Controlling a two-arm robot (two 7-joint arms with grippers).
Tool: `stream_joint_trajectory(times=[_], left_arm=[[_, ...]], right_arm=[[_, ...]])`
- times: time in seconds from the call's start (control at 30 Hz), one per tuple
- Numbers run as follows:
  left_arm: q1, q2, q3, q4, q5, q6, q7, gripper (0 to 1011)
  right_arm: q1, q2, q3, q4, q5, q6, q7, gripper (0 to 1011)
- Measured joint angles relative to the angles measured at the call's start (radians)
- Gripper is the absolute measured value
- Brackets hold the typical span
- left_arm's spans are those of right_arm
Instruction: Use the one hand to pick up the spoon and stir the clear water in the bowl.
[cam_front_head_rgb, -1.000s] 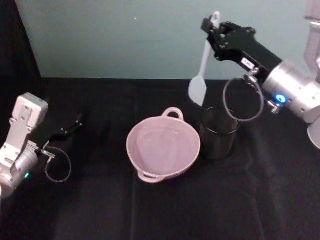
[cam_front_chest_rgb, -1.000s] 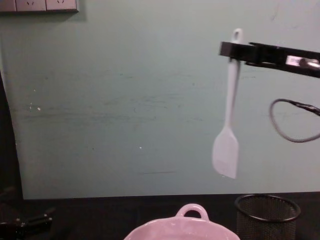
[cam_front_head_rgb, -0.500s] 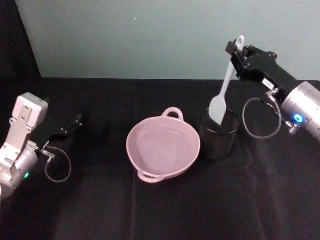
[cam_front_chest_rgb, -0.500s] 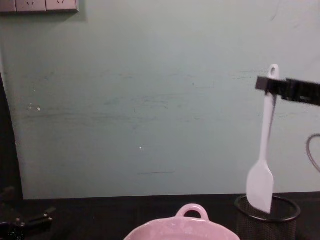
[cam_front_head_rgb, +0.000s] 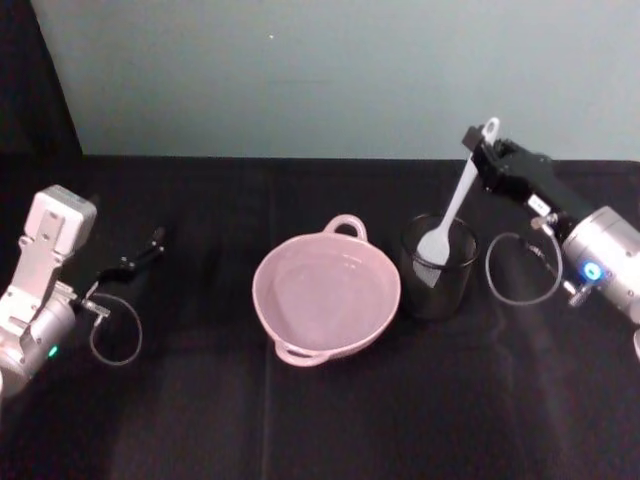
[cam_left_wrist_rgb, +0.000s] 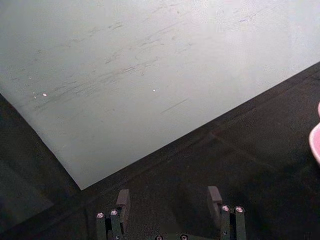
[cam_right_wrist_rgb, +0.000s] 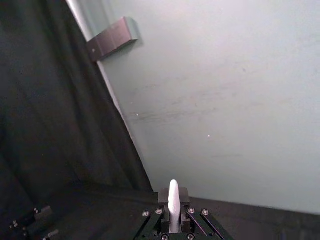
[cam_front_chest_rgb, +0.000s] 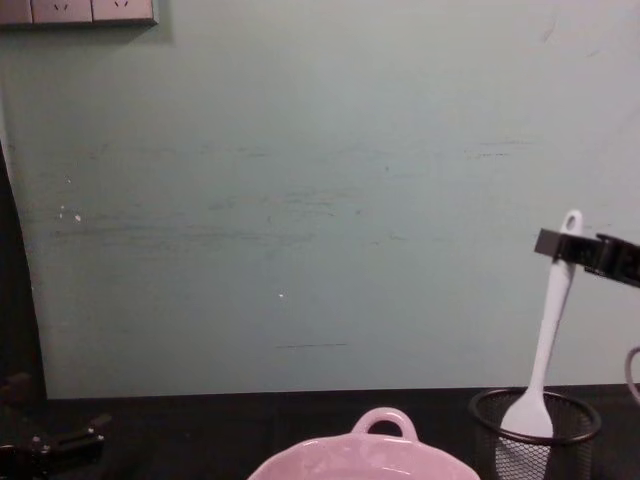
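Right gripper (cam_front_head_rgb: 482, 152): jaws clenched on the top of the spoon (cam_front_head_rgb: 450, 215) handle, just below its hole, to the right of the bowl.
Spoon: hung nearly upright, its blade down inside the black mesh cup (cam_front_head_rgb: 437, 266), not in the bowl.
Bowl (cam_front_head_rgb: 326, 294): pink, on the black desk (cam_front_head_rgb: 300, 420) just left of the cup; water too faint to make out.
Left gripper (cam_left_wrist_rgb: 170, 207): parked far left, jaws released, holding nothing.
Progress: spoon in hand; no stirring under way.
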Motion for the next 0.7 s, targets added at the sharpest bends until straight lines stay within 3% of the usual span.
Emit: stream_joint_trajectory(times=[0.37,0.7], left_arm=[[0.0,0.0,0.0,0.0,0.0,0.0,0.0,1011],[0.0,0.0,0.0,0.0,0.0,0.0,0.0,1011]], right_arm=[[0.008,-0.036,0.024,0.101,0.138,0.005,0.034,114],[0.014,-0.042,0.031,0.15,0.207,0.006,0.042,114]])
